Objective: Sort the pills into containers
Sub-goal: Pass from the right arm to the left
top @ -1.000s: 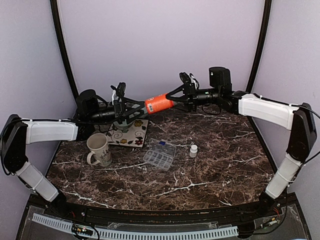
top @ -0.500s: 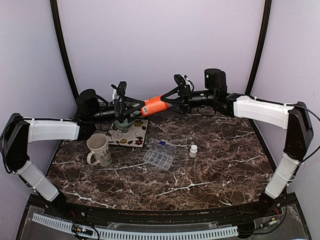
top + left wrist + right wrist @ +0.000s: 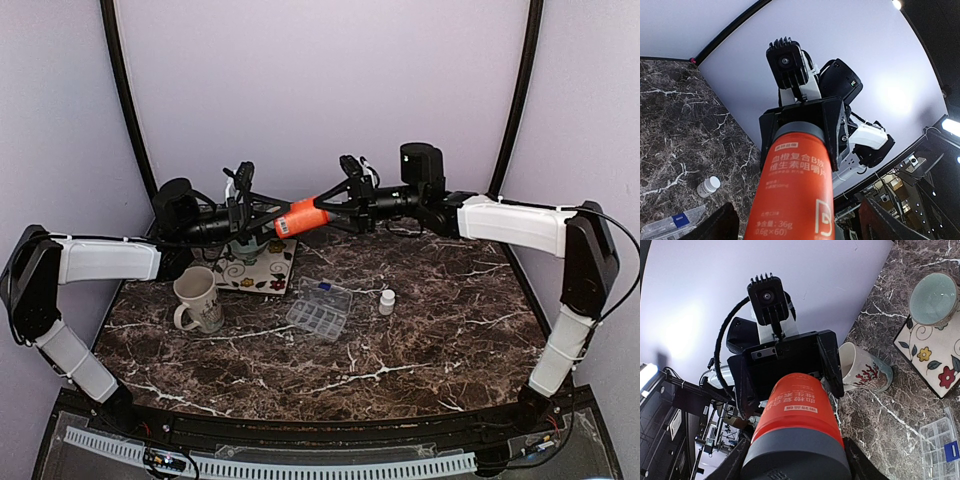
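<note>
The organiser box [image 3: 320,310] lay flat on the dark marbled tabletop [image 3: 440,340]. It was a clear plastic rectangle, set slightly askew and split by a grid of dividers into small cells [image 3: 310,320]. 1 spot at its far end showed a blue patch, and what that was could not be told.

Just right of the box stood 1 small white bottle [image 3: 387,301]. To the left of the box sat a cream mug [image 3: 198,298] with a red pattern. Behind the box and to its left lay a flowered tile [image 3: 265,270] carrying a pale green bowl [image 3: 245,247].

Above and behind the box, the 2 arms met in the air around an orange bottle [image 3: 300,216]. It lay nearly level, with white printed characters on its side and a dark grey cap [image 3: 795,460]. The right end effector [image 3: 328,207] was clamped on the cap end, with its fingers [image 3: 855,460] pressed against the grey band. The left end effector [image 3: 268,222] stood around the bottle's other end with its jaws spread wide. In the left wrist view a gap showed between the bottle and the fingers [image 3: 890,225], so they were apart and not gripping.
</note>
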